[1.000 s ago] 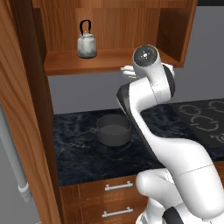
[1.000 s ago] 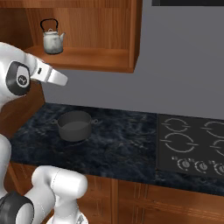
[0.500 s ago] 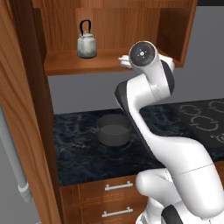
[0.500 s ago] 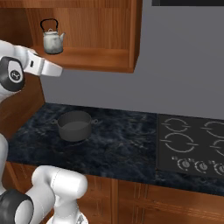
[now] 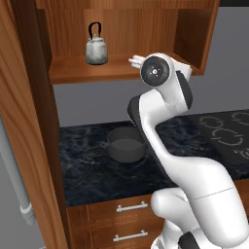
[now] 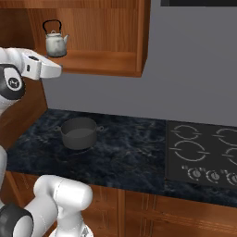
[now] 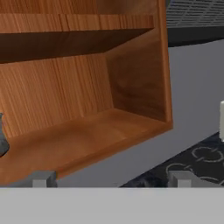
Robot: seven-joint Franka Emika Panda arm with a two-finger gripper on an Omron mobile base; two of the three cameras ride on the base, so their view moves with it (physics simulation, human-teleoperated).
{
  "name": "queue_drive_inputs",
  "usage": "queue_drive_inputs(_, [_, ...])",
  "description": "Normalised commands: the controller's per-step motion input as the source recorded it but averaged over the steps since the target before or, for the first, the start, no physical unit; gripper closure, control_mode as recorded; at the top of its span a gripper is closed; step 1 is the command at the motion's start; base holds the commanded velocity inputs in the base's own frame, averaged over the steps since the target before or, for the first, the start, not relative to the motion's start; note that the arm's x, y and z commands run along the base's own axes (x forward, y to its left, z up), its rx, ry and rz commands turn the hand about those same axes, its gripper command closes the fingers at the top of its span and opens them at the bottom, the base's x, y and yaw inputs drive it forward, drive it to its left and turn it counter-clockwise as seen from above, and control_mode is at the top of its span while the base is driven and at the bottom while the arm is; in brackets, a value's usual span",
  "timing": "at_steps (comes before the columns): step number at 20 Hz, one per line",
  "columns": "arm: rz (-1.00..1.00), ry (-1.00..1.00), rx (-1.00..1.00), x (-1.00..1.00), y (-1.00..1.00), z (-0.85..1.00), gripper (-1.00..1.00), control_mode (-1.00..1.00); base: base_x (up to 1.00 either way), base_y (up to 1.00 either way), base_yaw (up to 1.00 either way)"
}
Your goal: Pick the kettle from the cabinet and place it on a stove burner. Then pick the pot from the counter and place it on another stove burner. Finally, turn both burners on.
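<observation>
Kettle (image 5: 97, 47) unmoved (hand (image 7: 111, 178) higher, nearer)

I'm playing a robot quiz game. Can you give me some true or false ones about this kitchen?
1. The kettle stands on the cabinet shelf. True.
2. The pot sits on a burner. False: it rests on the counter, left of the cooktop.
3. The tool is holding the kettle. False: it is open and empty, in front of the shelf, apart from the kettle.
4. The burners have nothing on them. True.
5. The pot has a lid on. False: it is open on top.
</observation>
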Motion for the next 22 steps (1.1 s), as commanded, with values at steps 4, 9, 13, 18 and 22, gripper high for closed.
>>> queue_drive_inputs(4, [0.00, -0.14, -0.01, 0.00, 0.05, 0.28, -1.00, -1.00, 0.00, 0.00, 0.00])
queue_drive_inputs(9, [0.00, -0.05, -0.04, 0.02, 0.11, 0.15, -1.00, -1.00, 0.00, 0.00, 0.00])
queue_drive_inputs(13, [0.00, -0.02, -0.02, 0.00, 0.06, 0.16, -1.00, -1.00, 0.00, 0.00, 0.00])
queue_drive_inputs(18, [0.00, -0.02, -0.03, 0.00, 0.05, 0.17, -1.00, -1.00, 0.00, 0.00, 0.00])
queue_drive_inputs(22, [0.00, -0.01, -0.04, 0.07, 0.07, 0.20, -1.00, -1.00, 0.00, 0.00, 0.00])
